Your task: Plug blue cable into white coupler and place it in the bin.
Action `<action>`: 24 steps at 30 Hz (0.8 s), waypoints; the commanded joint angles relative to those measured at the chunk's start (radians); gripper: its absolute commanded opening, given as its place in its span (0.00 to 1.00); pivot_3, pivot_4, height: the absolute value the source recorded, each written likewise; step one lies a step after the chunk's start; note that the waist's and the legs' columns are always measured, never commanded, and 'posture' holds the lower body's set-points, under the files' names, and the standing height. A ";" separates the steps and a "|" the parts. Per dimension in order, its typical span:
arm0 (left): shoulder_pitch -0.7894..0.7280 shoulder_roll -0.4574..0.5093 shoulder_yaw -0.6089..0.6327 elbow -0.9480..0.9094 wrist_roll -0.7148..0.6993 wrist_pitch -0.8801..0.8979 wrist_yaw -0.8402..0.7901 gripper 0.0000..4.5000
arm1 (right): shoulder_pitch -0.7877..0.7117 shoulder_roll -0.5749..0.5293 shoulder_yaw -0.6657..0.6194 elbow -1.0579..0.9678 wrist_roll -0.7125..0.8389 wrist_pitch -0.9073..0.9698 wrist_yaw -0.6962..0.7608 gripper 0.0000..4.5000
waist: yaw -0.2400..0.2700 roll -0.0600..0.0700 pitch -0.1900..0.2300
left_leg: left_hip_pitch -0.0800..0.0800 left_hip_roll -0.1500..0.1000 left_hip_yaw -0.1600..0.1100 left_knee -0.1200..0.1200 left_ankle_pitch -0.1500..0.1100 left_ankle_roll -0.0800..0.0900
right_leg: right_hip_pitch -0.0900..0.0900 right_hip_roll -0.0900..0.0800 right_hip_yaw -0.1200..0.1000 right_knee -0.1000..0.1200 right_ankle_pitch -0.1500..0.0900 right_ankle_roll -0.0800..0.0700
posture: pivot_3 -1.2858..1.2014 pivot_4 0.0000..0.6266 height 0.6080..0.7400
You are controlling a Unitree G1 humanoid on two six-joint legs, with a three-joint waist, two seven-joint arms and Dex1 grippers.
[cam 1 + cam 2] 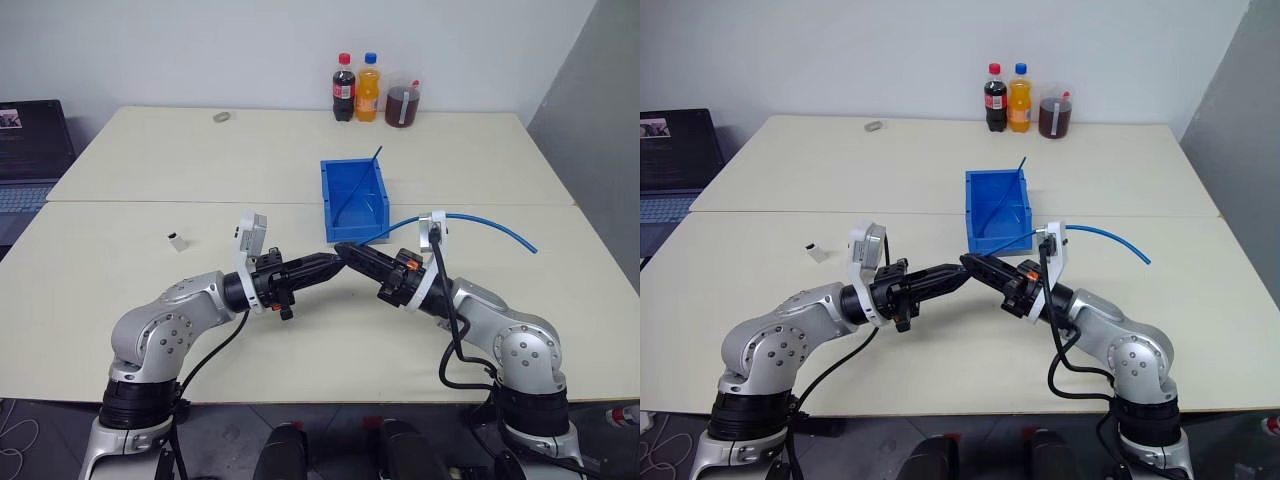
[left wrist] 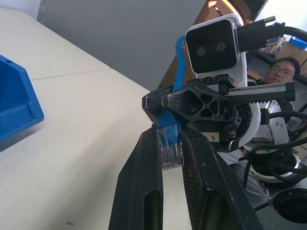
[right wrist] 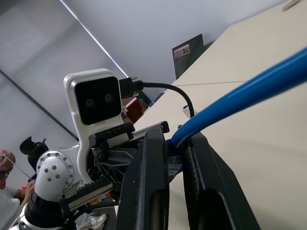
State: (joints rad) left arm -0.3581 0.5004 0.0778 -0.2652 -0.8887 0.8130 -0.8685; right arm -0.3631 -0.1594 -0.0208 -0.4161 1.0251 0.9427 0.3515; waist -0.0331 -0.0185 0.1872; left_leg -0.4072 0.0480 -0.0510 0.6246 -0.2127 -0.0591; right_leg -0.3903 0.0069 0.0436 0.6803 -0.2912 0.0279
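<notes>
Your left gripper (image 2: 169,158) clamps clear plug end of blue cable (image 1: 480,220); your right gripper (image 3: 175,148) pinches same cable just behind plug, fingertips of both meeting above table (image 1: 300,360). Bin (image 1: 354,199) sits just beyond joined tips, holding one straight dark-blue strand (image 1: 360,185) leaning across it and over its far wall. Cable runs from tips back past right wrist and arcs out to right. White coupler (image 1: 177,241) stands on table, well apart to left of left gripper.

Silver jointed arms, black forearms, white wrist camera blocks, thick black cables, black-fingered left pincer (image 1: 338,258).
</notes>
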 commanded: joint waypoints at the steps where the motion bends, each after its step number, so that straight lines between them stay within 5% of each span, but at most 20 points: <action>1: 0.004 0.033 -0.022 -0.002 0.057 -0.037 -0.022 0.27 | -0.006 -0.004 0.032 -0.036 0.030 -0.004 0.044 0.02 | 0.000 0.000 0.000 | 0.000 0.000 0.000 0.000 0.000 0.000 | 0.000 0.000 0.000 0.000 0.000 0.000 | 0.52 0.24 1.00; 13: 0.252 0.202 -0.025 -0.008 0.285 -0.246 -0.108 0.83 | 0.005 -0.035 0.046 -0.031 -0.007 -0.040 0.059 0.02 | -0.003 0.000 0.000 | -0.001 0.000 0.001 -0.004 0.000 0.000 | -0.005 0.000 0.001 0.000 -0.001 -0.002 | 0.52 0.24 1.00; 17: 0.273 0.116 0.075 0.076 0.355 -0.354 0.067 1.00 | 0.006 -0.048 0.050 -0.024 -0.024 -0.048 0.075 0.02 | 0.005 0.000 0.000 | -0.003 0.000 0.001 -0.005 0.000 0.000 | -0.006 -0.001 0.001 0.000 -0.001 -0.002 | 0.52 0.24 1.00; 24: 0.248 -0.066 0.176 0.129 0.543 -0.479 0.478 1.00 | -0.009 -0.063 0.065 0.002 -0.055 -0.066 0.106 0.02 | 0.004 0.000 0.000 | -0.004 0.000 0.001 -0.004 0.000 0.000 | -0.006 -0.001 0.000 0.000 -0.001 -0.001 | 0.52 0.24 1.00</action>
State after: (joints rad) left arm -0.0944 0.4643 0.2222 -0.1277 -0.3954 0.3648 -0.5046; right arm -0.3559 -0.2232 0.0387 -0.4050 0.9690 0.8997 0.4365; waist -0.0290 -0.0186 0.1872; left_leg -0.4113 0.0484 -0.0502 0.6204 -0.2127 -0.0591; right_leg -0.3966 0.0062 0.0439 0.6801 -0.2919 0.0265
